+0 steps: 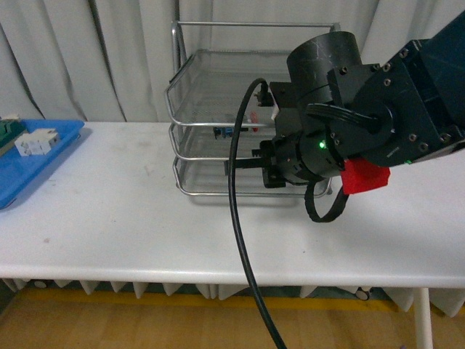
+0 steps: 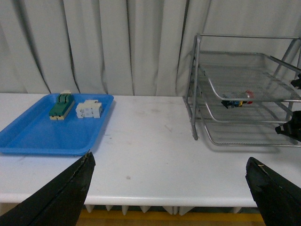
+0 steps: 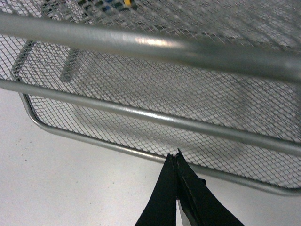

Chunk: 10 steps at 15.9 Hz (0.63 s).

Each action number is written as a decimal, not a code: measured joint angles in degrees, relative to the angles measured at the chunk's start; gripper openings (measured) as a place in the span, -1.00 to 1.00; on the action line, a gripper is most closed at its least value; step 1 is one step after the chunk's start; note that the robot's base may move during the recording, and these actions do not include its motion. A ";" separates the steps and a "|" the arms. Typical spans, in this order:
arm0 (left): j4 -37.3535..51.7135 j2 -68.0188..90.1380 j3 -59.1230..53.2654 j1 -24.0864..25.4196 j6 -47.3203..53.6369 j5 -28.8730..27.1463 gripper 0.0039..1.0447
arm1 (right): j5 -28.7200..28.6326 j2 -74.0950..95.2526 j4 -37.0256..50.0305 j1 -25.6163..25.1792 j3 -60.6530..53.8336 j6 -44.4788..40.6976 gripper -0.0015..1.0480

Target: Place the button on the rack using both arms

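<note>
The button (image 2: 237, 100), with a red cap and a blue-black body, lies on the middle shelf of the silver wire-mesh rack (image 2: 194, 94). It also shows in the front view (image 1: 243, 125), inside the rack (image 1: 190, 109). My right arm (image 1: 341, 109) stands in front of the rack. My right gripper (image 3: 176, 157) is shut and empty, with its tips just in front of the lowest shelf's rim (image 3: 141, 44). My left gripper (image 2: 170, 160) is open and empty, over the table's front edge, well away from the rack.
A flat blue tray (image 2: 42, 136) sits at the table's left and holds a green terminal block (image 2: 61, 106) and a white component (image 2: 89, 109). A black cable (image 1: 236, 218) hangs from my right arm across the table front. Curtains hang behind the table.
</note>
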 joint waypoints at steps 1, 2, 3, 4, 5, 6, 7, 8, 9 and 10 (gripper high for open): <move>0.02 0.00 0.00 0.00 0.00 0.00 0.88 | -0.39 -1.88 1.95 -0.15 -3.06 0.87 -0.97; 0.00 0.00 0.00 0.00 0.00 0.00 0.88 | -0.55 -5.03 5.14 -0.52 -7.58 1.49 -0.97; 0.00 0.00 0.00 0.00 0.00 0.00 0.88 | -0.09 -9.20 9.86 -0.87 -12.83 1.64 -0.97; 0.00 0.00 0.00 0.00 0.00 0.00 0.88 | 1.86 -13.09 15.21 -1.16 -17.86 1.44 -0.97; 0.00 0.00 0.00 0.00 0.00 0.00 0.88 | 3.10 -16.28 20.41 -1.33 -22.14 1.11 -0.92; 0.00 0.00 0.00 0.00 0.00 0.00 0.88 | 6.45 -19.34 28.41 -1.36 -27.36 0.35 -0.80; 0.00 0.00 0.00 0.00 0.00 0.00 0.88 | 11.34 -20.13 38.64 -1.44 -31.32 -1.38 -0.92; 0.09 0.00 0.00 0.00 0.00 0.02 0.88 | 15.45 -21.16 46.69 -2.12 -36.30 -3.98 -0.96; 0.04 0.00 0.00 -0.02 0.00 -0.02 0.88 | 15.93 -22.45 52.33 -3.45 -41.81 -5.49 -0.97; 0.00 0.00 0.00 0.00 0.00 -0.02 0.88 | 15.63 -24.79 54.42 -5.03 -46.47 -6.47 -0.97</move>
